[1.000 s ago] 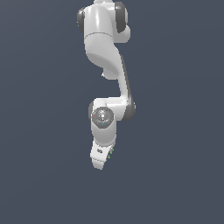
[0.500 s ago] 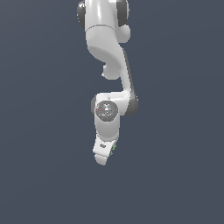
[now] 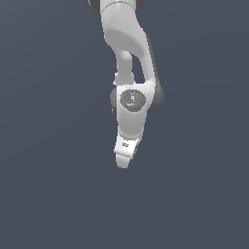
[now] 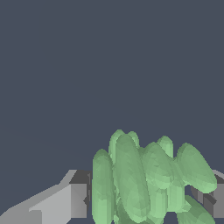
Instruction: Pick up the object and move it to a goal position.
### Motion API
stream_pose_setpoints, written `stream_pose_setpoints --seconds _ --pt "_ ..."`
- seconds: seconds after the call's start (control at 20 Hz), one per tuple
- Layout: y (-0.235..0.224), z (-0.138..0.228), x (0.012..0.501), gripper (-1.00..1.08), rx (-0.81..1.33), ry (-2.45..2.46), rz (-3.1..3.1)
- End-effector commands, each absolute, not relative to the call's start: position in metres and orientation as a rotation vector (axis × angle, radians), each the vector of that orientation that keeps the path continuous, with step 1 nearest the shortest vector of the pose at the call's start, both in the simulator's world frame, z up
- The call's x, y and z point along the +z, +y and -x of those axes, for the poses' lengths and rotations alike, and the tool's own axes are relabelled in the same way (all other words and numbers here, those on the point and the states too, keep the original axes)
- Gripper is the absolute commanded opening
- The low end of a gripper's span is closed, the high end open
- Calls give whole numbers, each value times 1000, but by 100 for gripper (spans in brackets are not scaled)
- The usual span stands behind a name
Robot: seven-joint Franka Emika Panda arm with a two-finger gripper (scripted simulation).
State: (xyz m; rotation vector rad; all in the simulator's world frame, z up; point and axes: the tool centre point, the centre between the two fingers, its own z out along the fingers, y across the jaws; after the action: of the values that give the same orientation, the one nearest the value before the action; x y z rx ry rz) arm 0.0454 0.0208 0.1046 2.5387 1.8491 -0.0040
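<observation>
The object is a bright-green lumpy cluster [image 4: 144, 179]. In the wrist view it fills the space between my two grey fingers [image 4: 74, 197], which press on it from both sides. In the exterior view my white gripper [image 3: 124, 163] points down from the arm, and only a thin green sliver of the object [image 3: 134, 151] shows at its edge. The gripper is shut on the object. No goal marker shows in either view.
The white arm [image 3: 126, 53] comes down from the top of the exterior view. Behind it is only a plain dark grey ground [image 3: 48, 146].
The arm and gripper have shifted slightly toward the exterior view's right and higher; a green sliver now shows at the gripper's edge, where none was visible a second ago.
</observation>
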Motion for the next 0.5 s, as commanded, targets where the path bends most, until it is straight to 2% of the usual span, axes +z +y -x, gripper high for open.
stream_pose_setpoints --seconds 0.0,0.45 --pt "34 -32 122 -100 -4 1849 -2537" --pt "84 20 187 -100 -6 1848 -2535"
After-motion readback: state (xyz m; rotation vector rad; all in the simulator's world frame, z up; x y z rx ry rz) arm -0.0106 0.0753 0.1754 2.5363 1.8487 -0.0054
